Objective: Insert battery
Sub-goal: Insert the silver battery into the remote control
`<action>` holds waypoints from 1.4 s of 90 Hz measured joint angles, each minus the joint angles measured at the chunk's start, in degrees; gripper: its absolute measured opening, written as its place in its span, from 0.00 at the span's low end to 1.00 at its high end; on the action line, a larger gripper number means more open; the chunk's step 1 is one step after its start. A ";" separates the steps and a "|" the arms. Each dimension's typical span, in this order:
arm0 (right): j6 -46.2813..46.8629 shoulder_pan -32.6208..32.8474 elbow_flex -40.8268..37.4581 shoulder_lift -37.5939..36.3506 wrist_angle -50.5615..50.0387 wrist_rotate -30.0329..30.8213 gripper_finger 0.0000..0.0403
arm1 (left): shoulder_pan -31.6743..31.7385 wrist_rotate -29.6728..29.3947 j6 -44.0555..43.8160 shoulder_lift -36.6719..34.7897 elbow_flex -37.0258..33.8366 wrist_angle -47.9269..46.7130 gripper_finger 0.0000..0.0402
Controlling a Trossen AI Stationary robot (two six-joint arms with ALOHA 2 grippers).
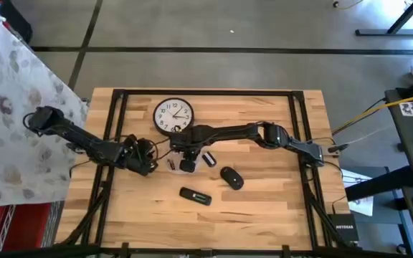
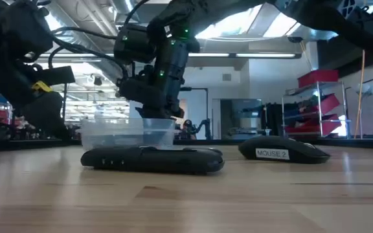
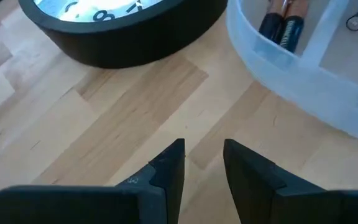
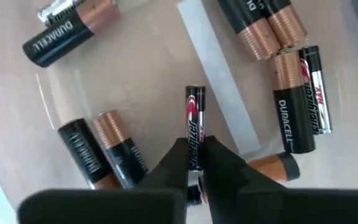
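Over the clear plastic battery tray (image 4: 216,74), the right hand (image 4: 196,163) pinches one slim black-and-red battery (image 4: 194,124).

Fingers are closed tight on that cell's lower half, directly above the tray's divider, with loose copper-topped black batteries (image 4: 284,118) lying in the compartments either side. Picking looks nearly done; carrying and seating the cell remain, and no battery appears fitted anywhere yet. Across the wooden bench (image 1: 264,208) wait the round black wall clock (image 1: 173,116), black computer mouse (image 1: 231,177) and black remote (image 1: 195,196). Beside the clock, the left hand (image 3: 202,163) hovers slightly parted, holding nothing.
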 joint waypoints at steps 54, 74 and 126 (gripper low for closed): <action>-4.99 1.49 10.98 0.75 -2.22 3.95 0.00 | 0.02 -0.02 0.19 -0.02 0.00 -0.06 0.24; -5.58 1.47 11.17 0.70 -2.32 3.98 0.00 | 0.02 -0.02 0.19 -0.02 0.00 -0.08 0.24; -6.11 2.62 11.39 -3.78 -3.27 7.48 0.00 | 0.02 -0.02 0.19 -0.02 0.04 -0.23 0.24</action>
